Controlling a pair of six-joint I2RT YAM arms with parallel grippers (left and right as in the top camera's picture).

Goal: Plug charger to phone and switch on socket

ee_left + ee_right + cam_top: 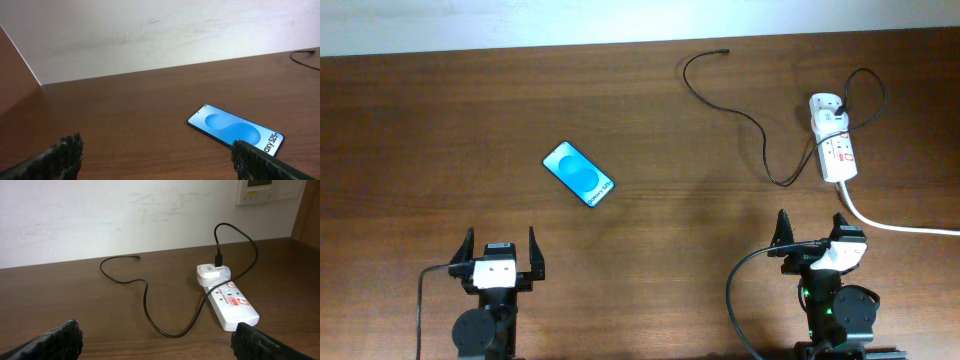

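Observation:
The phone point(579, 173) lies flat on the table, cyan screen up; it also shows in the left wrist view point(235, 130). The black charger cable point(752, 125) loops from a white adapter in the socket to its free tip point(724, 49) at the back; it also shows in the right wrist view point(146, 300). The white socket strip point(834, 144) lies at the right, and shows in the right wrist view point(231, 302). My left gripper point(500, 256) is open and empty, near the front edge below the phone. My right gripper point(813, 236) is open and empty, just in front of the socket.
The socket's thick white cord point(895, 226) runs off to the right past my right gripper. A pale wall point(150, 35) stands behind the table's far edge. A white wall unit point(257, 190) hangs at the upper right.

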